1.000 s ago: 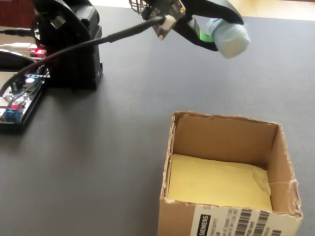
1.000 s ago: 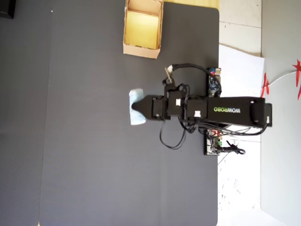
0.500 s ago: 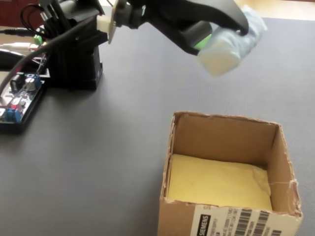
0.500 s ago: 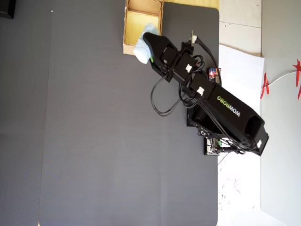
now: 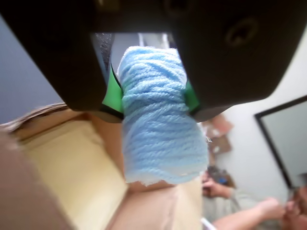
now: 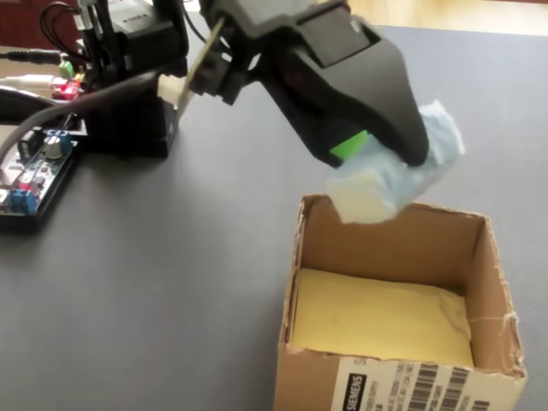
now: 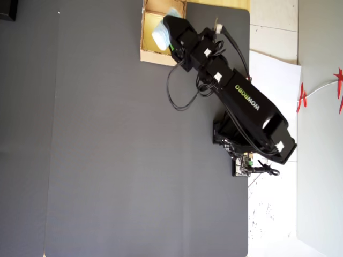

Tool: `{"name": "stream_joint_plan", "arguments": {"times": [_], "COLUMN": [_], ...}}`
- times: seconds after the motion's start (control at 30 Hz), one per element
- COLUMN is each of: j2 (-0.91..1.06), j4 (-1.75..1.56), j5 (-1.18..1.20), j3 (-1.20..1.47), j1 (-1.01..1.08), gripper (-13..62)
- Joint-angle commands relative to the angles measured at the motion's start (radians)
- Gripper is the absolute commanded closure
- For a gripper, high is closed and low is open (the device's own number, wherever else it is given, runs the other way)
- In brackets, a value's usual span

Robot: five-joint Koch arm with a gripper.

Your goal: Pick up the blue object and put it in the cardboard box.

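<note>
The blue object (image 5: 156,124) is a pale blue wound roll, pinched between the green pads of my gripper (image 5: 149,98), which is shut on it. In the fixed view the roll (image 6: 402,175) hangs in the air just above the far wall of the cardboard box (image 6: 492,282), with the gripper (image 6: 381,163) over it. From overhead the roll (image 7: 161,33) lies over the box's yellowish floor (image 7: 153,40), and the gripper (image 7: 167,32) reaches in from the right. The wrist view shows the tan box (image 5: 57,163) below the roll.
A dark grey mat (image 7: 107,150) covers the table. The arm's base (image 6: 128,94) and a circuit board (image 6: 34,171) stand at the fixed view's upper left. White paper (image 7: 273,80) lies right of the mat. A person (image 5: 249,206) shows at the wrist view's lower right.
The arm has swung from mid-mat to the box, carrying the roll. The roll has come down from well above the table to just over the box's far wall.
</note>
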Motion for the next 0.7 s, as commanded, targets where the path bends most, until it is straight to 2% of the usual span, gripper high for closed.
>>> {"name": "stream_joint_plan", "arguments": {"times": [0.0,0.13,0.3,0.53,0.57,0.6,0.67], "j2": [0.009,-0.008,-0.012,0.015,0.023,0.094,0.13], "j4": [0.0,0.041,0.041,0.029,0.026,-0.051,-0.052], "j5": [0.005,0.003,0.003,0.003,0.005,0.035,0.034], "j3": [-0.092,-0.115,-0.118,-0.13,-0.129,-0.074,-0.051], "j1": [0.009,0.009,0.012,-0.029,-0.044,-0.201,-0.29], "gripper": [26.6,20.6,17.4,17.0,17.0,15.6,15.3]}}
